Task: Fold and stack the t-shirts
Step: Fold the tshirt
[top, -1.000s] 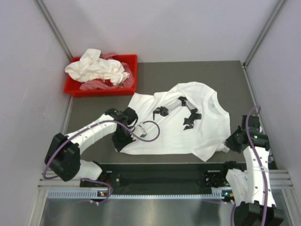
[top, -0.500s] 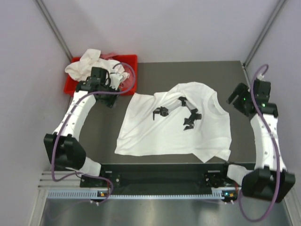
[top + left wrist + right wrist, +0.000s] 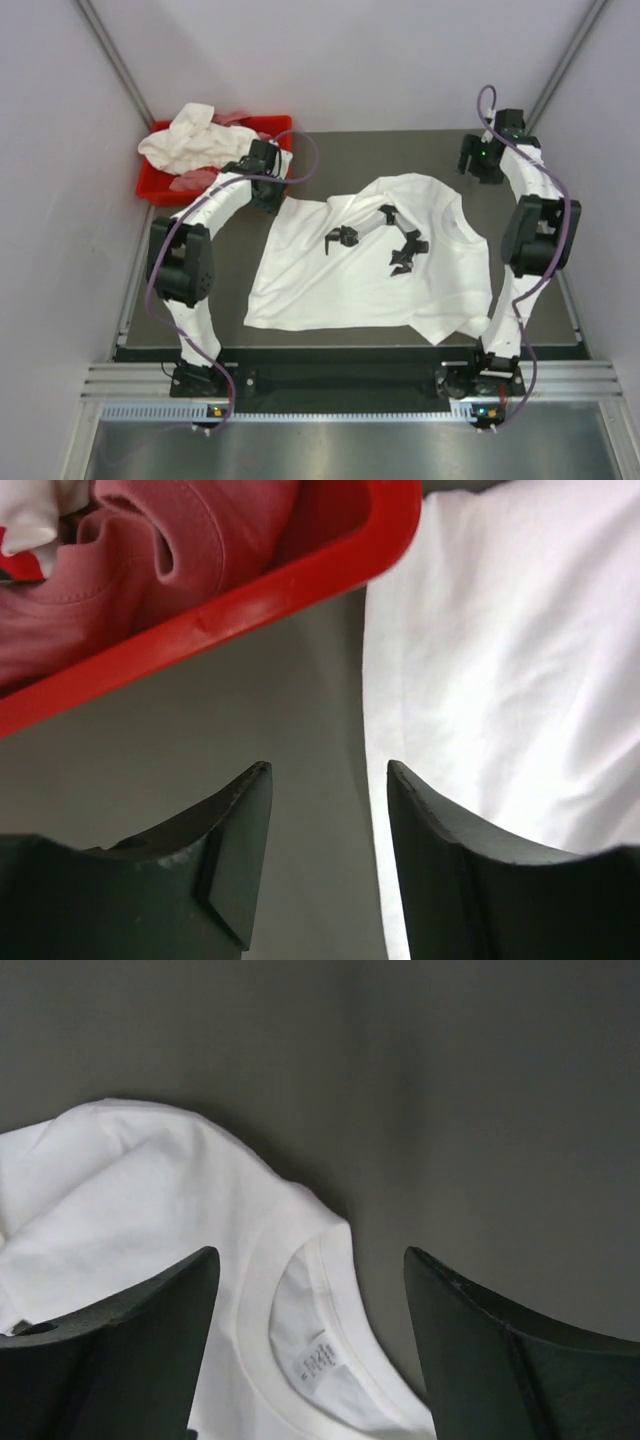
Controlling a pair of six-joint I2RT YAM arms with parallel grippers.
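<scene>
A white t-shirt (image 3: 370, 265) lies spread on the dark table, collar to the right, with black shapes (image 3: 345, 237) on its chest. My left gripper (image 3: 270, 195) is open and empty, low over the shirt's far left corner beside the red bin. In the left wrist view the gripper (image 3: 328, 780) straddles the shirt's edge (image 3: 500, 660). My right gripper (image 3: 474, 165) is open and empty at the far right, beyond the collar. In the right wrist view the gripper (image 3: 310, 1260) hovers above the round collar (image 3: 255, 1305) and its label (image 3: 318, 1360).
A red bin (image 3: 280, 128) stands at the far left, holding crumpled white shirts (image 3: 200, 140) and pink cloth (image 3: 195, 180). Its rim (image 3: 250, 590) and pink cloth (image 3: 150, 540) show in the left wrist view. Grey walls enclose the table.
The left gripper has moved from the shirt's near left corner to the shirt's far left corner. The right arm has stretched further back to the table's far right. The shirt has not moved.
</scene>
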